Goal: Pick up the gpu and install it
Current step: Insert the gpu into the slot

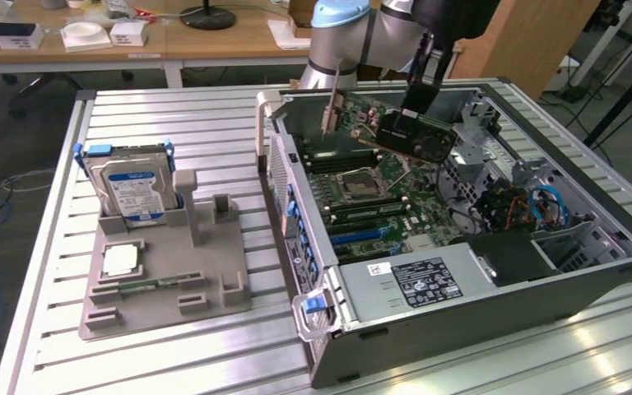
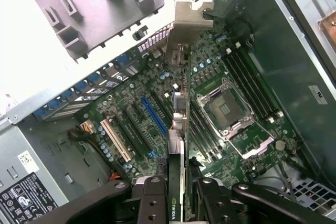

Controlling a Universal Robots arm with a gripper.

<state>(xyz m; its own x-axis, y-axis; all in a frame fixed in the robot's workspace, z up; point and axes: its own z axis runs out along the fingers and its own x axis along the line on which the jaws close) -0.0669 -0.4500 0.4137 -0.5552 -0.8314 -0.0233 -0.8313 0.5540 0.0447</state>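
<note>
In the wrist view the gripper (image 2: 181, 195) is pinching the gpu (image 2: 181, 129), its two dark fingers (image 2: 152, 198) pressed against the card's flat sides near the middle. The card runs away from the camera edge-on and ends at its pale bracket (image 2: 188, 22). It is held in the air over the motherboard (image 2: 210, 77), clear of the blue slot (image 2: 155, 116) and not yet seated. In the upper centre of the exterior view the card hangs tilted inside the open case (image 1: 480, 304), with the arm (image 1: 344, 33) behind it. Well apart, on the exterior view's left, a hard drive (image 1: 135, 193) stands in a grey holder (image 1: 162, 288). The card looks light and stiff but fragile. It is probably best gripped on its flat faces near the top edge, away from the contact strip, firmly enough that it cannot twist.
</note>
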